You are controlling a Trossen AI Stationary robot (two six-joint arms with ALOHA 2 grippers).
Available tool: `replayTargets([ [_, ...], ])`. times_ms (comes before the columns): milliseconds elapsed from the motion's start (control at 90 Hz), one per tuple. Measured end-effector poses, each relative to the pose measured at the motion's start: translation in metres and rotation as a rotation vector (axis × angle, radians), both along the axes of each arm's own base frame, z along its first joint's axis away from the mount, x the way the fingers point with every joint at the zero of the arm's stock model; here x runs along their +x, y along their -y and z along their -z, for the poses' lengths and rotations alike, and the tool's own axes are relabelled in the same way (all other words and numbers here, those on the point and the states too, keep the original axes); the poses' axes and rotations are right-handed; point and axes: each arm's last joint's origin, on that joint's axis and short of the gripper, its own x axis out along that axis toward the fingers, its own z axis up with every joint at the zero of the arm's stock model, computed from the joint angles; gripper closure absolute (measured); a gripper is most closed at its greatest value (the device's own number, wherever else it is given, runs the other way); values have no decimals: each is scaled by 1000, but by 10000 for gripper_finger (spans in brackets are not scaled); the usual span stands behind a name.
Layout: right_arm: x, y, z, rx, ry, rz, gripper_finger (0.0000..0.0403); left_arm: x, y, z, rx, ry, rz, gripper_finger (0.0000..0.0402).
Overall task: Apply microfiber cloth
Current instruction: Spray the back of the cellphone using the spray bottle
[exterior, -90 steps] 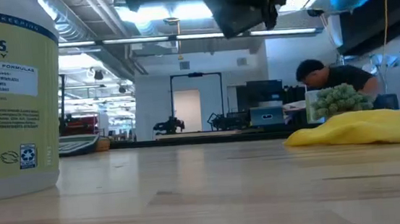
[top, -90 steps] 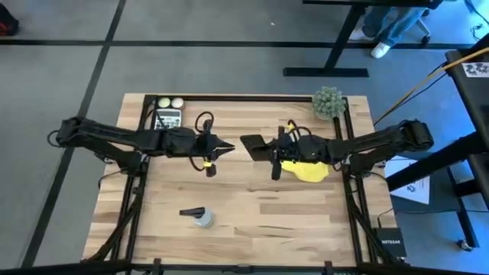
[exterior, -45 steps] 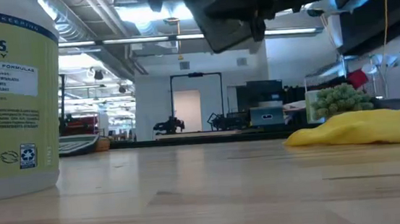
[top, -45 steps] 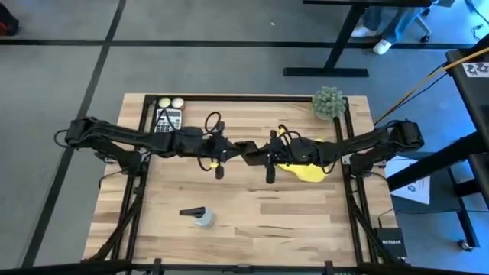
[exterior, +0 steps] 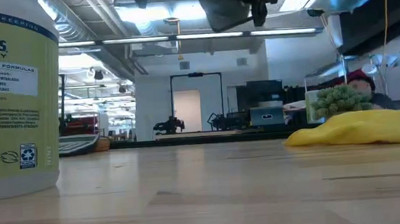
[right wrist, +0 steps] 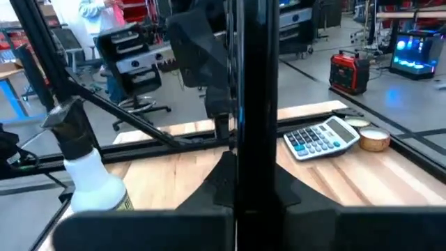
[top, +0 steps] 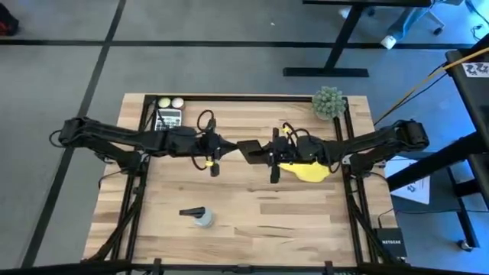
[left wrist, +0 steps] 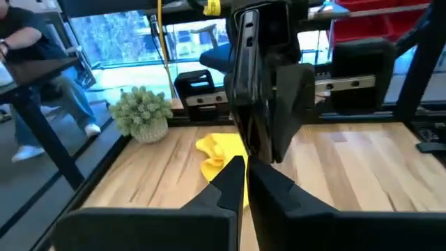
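Grips a black phone (top: 250, 149) in the right gripper (top: 263, 150), fingers pinched tight on it, up in the air well to the left of the potted plant (top: 328, 101) and nearer the front of the table (top: 252, 229). Holds the phone edge-on toward the left arm (seen as a thin dark slab in both wrist views). Points the left gripper (top: 224, 145) at the phone from the far side, farther still from the plant, fingers pressed together with nothing between them, tips just beside the phone's edge; cannot tell whether touching. Leaves the yellow cloth (top: 307, 169) lying rumpled on the table, forward of the plant and slightly left of it, partly under the right arm, not in either gripper. Shows the cloth in the low view as a low yellow heap with the plant's green head right behind it. Keeps a calculator (top: 167, 118) at the back of the table, far left of the plant. Has a spray bottle (top: 201, 218) lying far from the plant, toward the front left.
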Motion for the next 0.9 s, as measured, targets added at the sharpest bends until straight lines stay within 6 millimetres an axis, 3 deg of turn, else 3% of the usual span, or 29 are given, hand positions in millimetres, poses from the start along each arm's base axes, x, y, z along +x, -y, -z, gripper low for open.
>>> replayTargets([
  [378,5,-1,11,-4,-36,-10,400,9,-4,-1,-26,72,49,401],
  [667,-4,1,-6,-4,18,9,400,-11,3,-9,-39,8,76,401],
  [900,2,1,2,-7,-2,16,400,-5,6,-9,-25,47,89,401],
])
